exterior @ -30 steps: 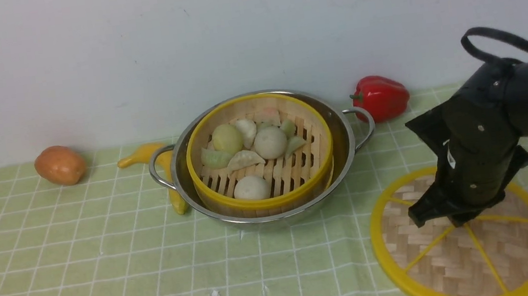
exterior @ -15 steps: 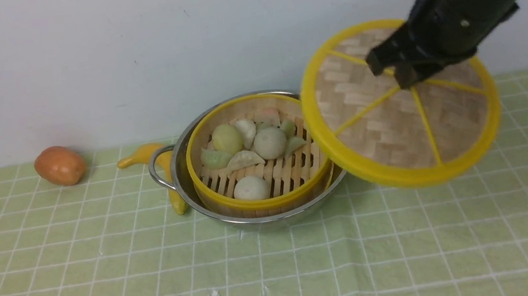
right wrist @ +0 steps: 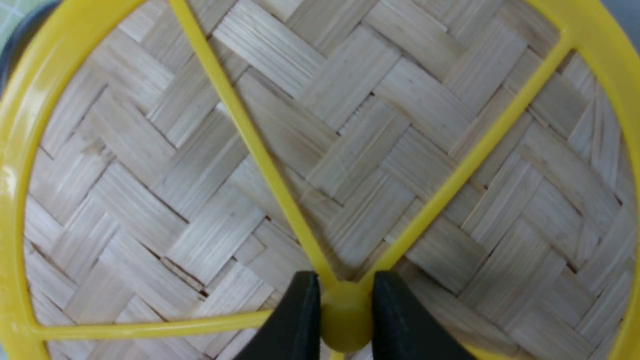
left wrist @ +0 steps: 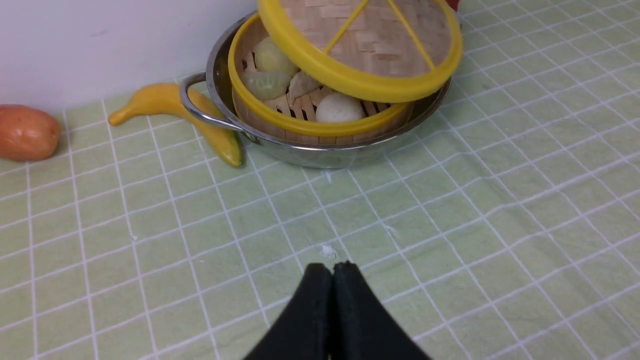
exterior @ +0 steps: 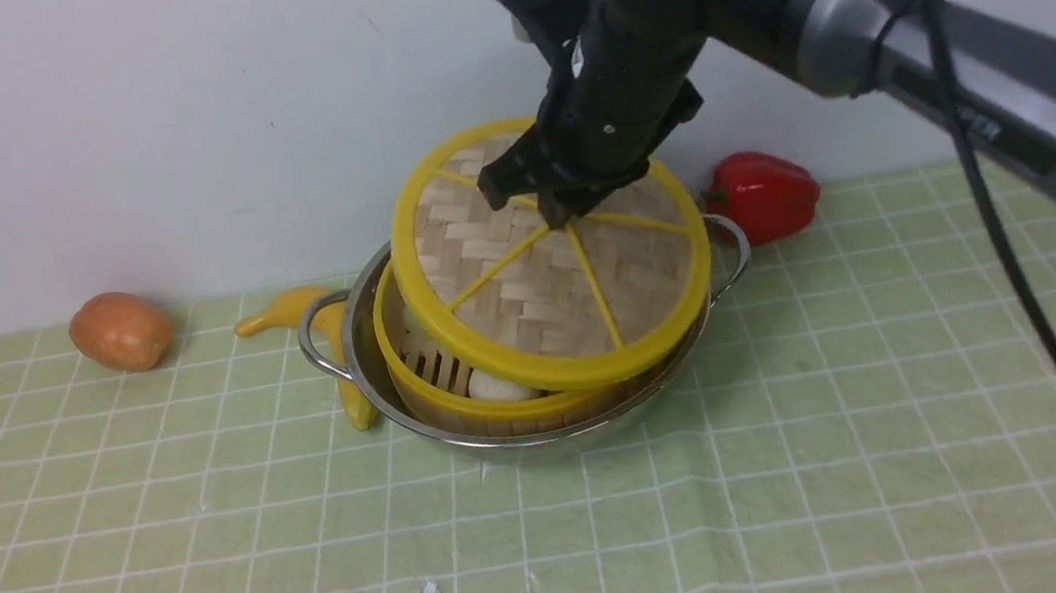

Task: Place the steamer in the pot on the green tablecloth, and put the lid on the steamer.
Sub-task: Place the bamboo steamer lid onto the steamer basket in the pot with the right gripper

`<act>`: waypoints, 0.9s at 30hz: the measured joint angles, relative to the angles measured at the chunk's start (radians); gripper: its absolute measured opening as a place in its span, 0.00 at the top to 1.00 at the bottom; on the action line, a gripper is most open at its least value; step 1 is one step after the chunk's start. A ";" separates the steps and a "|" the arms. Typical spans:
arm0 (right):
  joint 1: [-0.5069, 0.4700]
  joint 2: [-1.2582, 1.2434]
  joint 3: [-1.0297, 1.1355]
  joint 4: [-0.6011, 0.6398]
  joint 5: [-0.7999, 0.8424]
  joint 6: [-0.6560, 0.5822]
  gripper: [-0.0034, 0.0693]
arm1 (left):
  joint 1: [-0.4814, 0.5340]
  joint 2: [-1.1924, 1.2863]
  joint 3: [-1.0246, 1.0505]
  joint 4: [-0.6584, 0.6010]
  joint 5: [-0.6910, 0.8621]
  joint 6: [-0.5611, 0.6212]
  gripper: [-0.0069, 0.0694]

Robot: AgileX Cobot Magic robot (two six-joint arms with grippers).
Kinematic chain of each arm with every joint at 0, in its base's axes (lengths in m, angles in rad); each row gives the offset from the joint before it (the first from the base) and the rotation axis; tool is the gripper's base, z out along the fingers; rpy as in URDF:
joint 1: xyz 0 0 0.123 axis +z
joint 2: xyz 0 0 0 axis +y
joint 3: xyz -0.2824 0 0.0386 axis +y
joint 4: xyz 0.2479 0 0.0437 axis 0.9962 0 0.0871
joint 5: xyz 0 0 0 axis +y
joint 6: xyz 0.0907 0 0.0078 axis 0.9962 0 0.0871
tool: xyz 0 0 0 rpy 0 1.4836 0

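The right gripper (right wrist: 345,295) has its two jaws pinched on the little yellow knob (right wrist: 345,325) in the middle of the lid (exterior: 553,273). The jaws are part way open, just as wide as the knob, and they press it from both sides. The lid hangs from that knob right over the steamer (exterior: 460,400). It is tipped, with its near edge low by the steamer's rim and its far edge up high. I cannot tell if the low edge is touching the rim yet.

To do this step well, I think the lid should be made flat first. Then it should be lined up so its yellow ring sits over the steamer's yellow ring all the way round. It should go down slowly, and the jaws should let go only when the lid rests flat. If it goes down tipped, the low edge could catch and push the steamer sideways.

The steamer sits inside the shiny pot (exterior: 545,435), and the pot stands on the green tablecloth (exterior: 215,536). In the steamer are a round white bun (left wrist: 339,107) and some dumplings, one of them pale green (left wrist: 267,82). The pot seems to hold only the steamer.

The left gripper (left wrist: 332,280) is closed tight on nothing, high over the cloth, well apart from the pot.
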 joint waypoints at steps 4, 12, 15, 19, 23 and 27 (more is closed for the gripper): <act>0.008 0.091 -0.143 0.001 0.000 -0.009 0.75 | 0.000 0.000 0.000 0.000 -0.001 0.000 0.94; 0.009 0.140 -0.166 0.010 0.005 -0.013 0.75 | 0.000 0.000 0.000 0.001 -0.001 0.000 0.94; 0.009 0.146 -0.167 0.014 0.007 -0.023 0.75 | 0.000 0.000 0.000 0.001 -0.001 0.000 0.94; 0.009 0.149 -0.167 0.034 0.007 -0.052 0.75 | 0.000 0.000 0.000 0.001 -0.001 0.000 0.94; 0.009 0.150 -0.167 0.061 0.010 -0.082 0.75 | 0.000 0.000 0.000 0.001 -0.001 0.000 0.94; 0.009 0.156 -0.167 0.063 0.011 -0.088 0.75 | 0.000 0.000 0.000 0.001 -0.001 0.000 0.94</act>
